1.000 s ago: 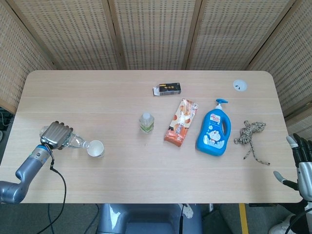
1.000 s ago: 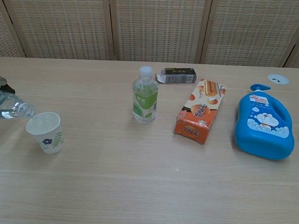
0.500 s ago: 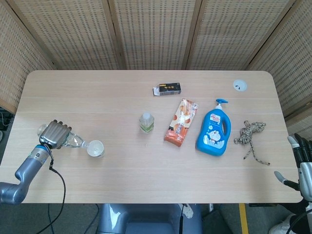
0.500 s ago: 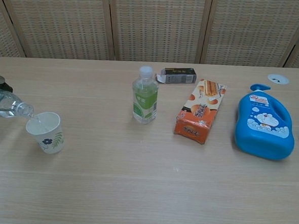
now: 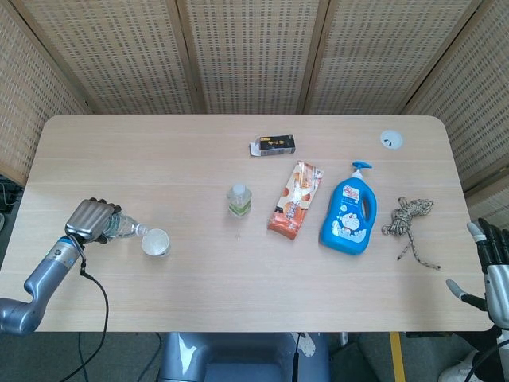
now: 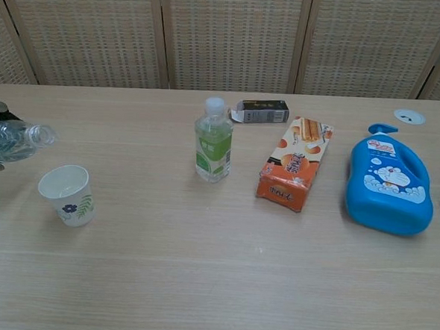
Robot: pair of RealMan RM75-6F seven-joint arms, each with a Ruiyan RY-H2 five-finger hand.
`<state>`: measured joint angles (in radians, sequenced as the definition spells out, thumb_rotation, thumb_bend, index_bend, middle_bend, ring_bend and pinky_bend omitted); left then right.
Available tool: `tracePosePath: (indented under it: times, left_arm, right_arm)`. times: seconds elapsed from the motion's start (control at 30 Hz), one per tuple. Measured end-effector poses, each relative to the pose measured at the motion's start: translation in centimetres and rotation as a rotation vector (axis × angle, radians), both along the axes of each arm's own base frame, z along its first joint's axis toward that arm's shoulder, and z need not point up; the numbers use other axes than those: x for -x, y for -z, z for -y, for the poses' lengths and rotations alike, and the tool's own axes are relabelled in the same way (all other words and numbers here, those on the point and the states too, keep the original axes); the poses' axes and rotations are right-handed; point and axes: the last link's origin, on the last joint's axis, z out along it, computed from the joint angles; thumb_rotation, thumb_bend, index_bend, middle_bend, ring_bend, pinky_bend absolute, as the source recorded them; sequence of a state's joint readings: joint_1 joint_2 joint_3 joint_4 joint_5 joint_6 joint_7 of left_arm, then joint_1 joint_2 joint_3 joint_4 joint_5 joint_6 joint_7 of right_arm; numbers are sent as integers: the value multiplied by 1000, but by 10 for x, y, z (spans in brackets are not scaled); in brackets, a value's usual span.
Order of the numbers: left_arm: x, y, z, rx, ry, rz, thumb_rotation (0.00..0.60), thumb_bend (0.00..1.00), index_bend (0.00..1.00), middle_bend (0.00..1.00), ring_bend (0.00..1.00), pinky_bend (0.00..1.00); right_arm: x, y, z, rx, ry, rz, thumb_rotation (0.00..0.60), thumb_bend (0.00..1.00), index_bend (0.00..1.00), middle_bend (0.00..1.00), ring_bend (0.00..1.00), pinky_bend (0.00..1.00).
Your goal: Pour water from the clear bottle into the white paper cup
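Observation:
My left hand (image 5: 89, 220) grips the clear bottle (image 5: 126, 228) at the table's left edge. In the chest view the clear bottle (image 6: 16, 139) lies almost level, its open mouth pointing right and held above and to the left of the cup. The white paper cup (image 6: 68, 194) with a leaf print stands upright on the table, apart from the bottle; it shows as the white paper cup (image 5: 156, 242) in the head view. My right hand (image 5: 493, 263) hangs off the table's right edge, fingers apart, holding nothing.
A small green-labelled bottle (image 6: 212, 141) stands mid-table. Right of it lie an orange snack pack (image 6: 295, 163), a blue detergent bottle (image 6: 388, 181) and a coiled rope (image 5: 409, 220). A small dark box (image 6: 260, 110) and a white disc (image 6: 408, 116) sit at the back.
The bottle's mouth has lifted away from the cup's rim and the bottle has tipped back toward level. The stream into the cup has stopped. The right hand has not moved.

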<state>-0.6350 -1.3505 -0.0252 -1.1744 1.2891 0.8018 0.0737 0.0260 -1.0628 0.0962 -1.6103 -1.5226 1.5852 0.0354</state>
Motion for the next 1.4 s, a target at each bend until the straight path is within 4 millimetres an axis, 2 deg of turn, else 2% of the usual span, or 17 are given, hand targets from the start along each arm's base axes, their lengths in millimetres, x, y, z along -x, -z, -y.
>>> tracePosePath:
  times: [0.2, 0.43, 0.57, 0.7, 0.93, 1.13, 1.4]
  left_arm:
    - [-4, -7, -4, -29, -96, 256, 600, 709, 674, 529, 349, 398]
    - [-15, -20, -18, -121, -195, 661, 600, 709, 674, 528, 349, 388]
    - [-19, -19, -25, -167, -223, 852, 600, 709, 672, 528, 349, 385]
    - [-22, -6, -30, -216, -234, 996, 600, 697, 665, 522, 349, 385]
    - [-31, 33, -34, -260, -308, 1236, 600, 656, 661, 520, 349, 382]
    - [-32, 59, -35, -293, -387, 1365, 600, 656, 661, 520, 349, 381]
    - [-23, 74, -37, -315, -447, 1411, 600, 628, 641, 516, 349, 372]
  right_arm:
    - [0, 1, 0, -3, 1, -2, 600, 0, 0, 0, 0, 0]
    - [-1, 3, 1, -10, 2, -12, 600, 0, 0, 0, 0, 0]
    - [0, 5, 2, -13, 5, -14, 600, 0, 0, 0, 0, 0]
    - [0, 6, 2, -17, 7, -16, 600, 0, 0, 0, 0, 0]
    - [2, 7, 5, -24, 19, -16, 600, 0, 0, 0, 0, 0]
    - [3, 7, 6, -25, 23, -15, 600, 0, 0, 0, 0, 0]
    - [4, 8, 8, -29, 26, -17, 600, 0, 0, 0, 0, 0]
